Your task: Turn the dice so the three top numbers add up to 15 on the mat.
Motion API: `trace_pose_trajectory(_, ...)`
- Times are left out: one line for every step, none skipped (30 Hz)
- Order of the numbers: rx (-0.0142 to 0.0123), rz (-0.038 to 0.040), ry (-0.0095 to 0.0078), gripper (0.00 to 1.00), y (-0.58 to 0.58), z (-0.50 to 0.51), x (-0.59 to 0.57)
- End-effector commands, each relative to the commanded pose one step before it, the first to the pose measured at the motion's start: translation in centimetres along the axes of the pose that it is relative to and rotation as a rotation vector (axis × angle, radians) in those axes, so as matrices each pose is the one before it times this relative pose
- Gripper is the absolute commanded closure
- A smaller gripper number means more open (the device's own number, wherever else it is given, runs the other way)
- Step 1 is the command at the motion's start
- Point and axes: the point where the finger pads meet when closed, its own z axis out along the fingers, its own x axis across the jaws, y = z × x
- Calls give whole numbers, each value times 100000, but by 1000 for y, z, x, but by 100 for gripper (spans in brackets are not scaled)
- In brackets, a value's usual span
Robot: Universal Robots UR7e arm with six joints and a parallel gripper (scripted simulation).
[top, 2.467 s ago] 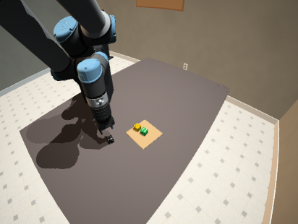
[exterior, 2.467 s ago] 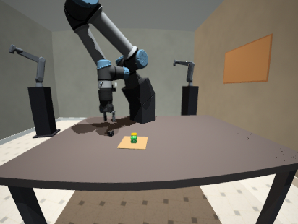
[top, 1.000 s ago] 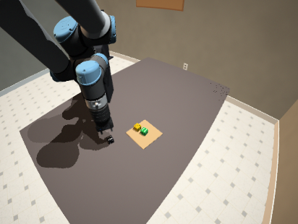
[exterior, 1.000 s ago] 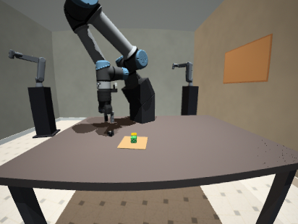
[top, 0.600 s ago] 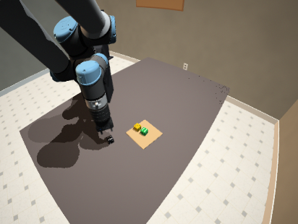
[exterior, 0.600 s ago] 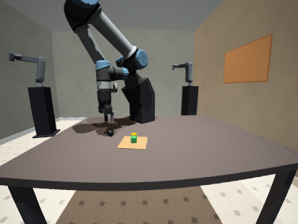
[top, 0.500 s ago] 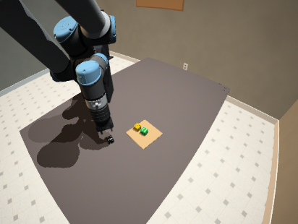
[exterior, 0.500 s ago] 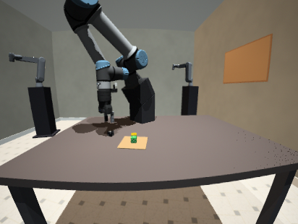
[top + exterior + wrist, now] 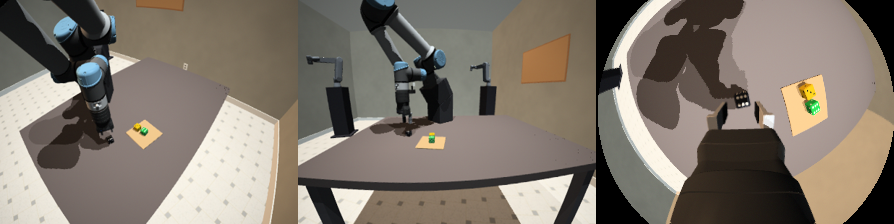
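In the wrist view, the gripper [image 9: 107,134] [image 9: 407,121] [image 9: 740,108] is standing wide open, holding nothing, while the black die [image 9: 110,139] [image 9: 409,133] [image 9: 741,99] is lying on the bench [image 9: 145,181] [image 9: 471,159] [image 9: 796,40], just beyond the fingertips, off the mat [image 9: 145,142] [image 9: 424,143] [image 9: 798,117].

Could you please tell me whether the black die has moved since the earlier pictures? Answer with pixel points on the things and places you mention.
No, the black die [image 9: 110,139] [image 9: 409,133] [image 9: 741,99] has not visibly moved; it sits in the same spot beside the mat [image 9: 145,143] [image 9: 422,144] [image 9: 798,122].
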Motion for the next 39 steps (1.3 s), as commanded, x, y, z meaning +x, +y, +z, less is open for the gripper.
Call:
trace_pose_trajectory(-117,-8,-20,13,28,418,9)
trace_pose_trajectory(0,0,0,13,0,129,2)
trace_pose_trajectory(0,0,0,13,-1,134,3)
trace_pose_trajectory(0,0,0,13,0,140,2)
trace_pose_trajectory(0,0,0,13,1,145,3)
trace_pose_trajectory(0,0,0,13,-1,149,3)
trace_pose_trajectory(0,0,0,13,0,153,3)
trace_pose_trajectory(0,0,0,13,1,157,3)
trace_pose_trajectory(0,0,0,13,-1,159,3)
trace_pose_trajectory(0,0,0,13,0,161,3)
trace_pose_trajectory(0,0,0,13,1,163,3)
trace_pose_trajectory(0,0,0,13,-1,162,3)
trace_pose_trajectory(0,0,0,13,0,163,3)
trace_pose_trajectory(0,0,0,13,0,0,0)
trace_pose_trajectory(0,0,0,13,0,0,0)
trace_pose_trajectory(0,0,0,13,1,162,3)
trace_pose_trajectory(0,0,0,13,-1,160,3)
trace_pose_trajectory(0,0,0,13,0,158,3)
trace_pose_trajectory(0,0,0,13,0,155,3)
trace_pose_trajectory(0,0,0,13,-1,150,3)
trace_pose_trajectory(0,0,0,13,0,146,3)
trace_pose_trajectory(0,0,0,13,1,141,2)
trace_pose_trajectory(0,0,0,13,0,135,3)
trace_pose_trajectory(0,0,0,13,-1,127,3)
trace_pose_trajectory(0,0,0,13,1,122,2)
trace_pose_trajectory(0,0,0,13,0,114,2)
trace_pose_trajectory(0,0,0,13,0,105,2)
trace_pose_trajectory(0,0,0,13,-1,96,2)
trace_pose_trajectory(0,0,0,13,0,88,2)
trace_pose_trajectory(0,0,0,13,0,79,1)
trace_pose_trajectory(0,0,0,13,0,0,0)
trace_pose_trajectory(0,0,0,13,0,0,0)
trace_pose_trajectory(0,0,0,13,0,70,1)
trace_pose_trajectory(0,0,0,13,0,61,1)
trace_pose_trajectory(0,0,0,13,0,52,1)
trace_pose_trajectory(0,0,0,13,0,43,1)
trace_pose_trajectory(0,0,0,13,0,35,1)
trace_pose_trajectory(0,0,0,13,0,27,1)
trace_pose_trajectory(0,0,0,13,0,20,0)
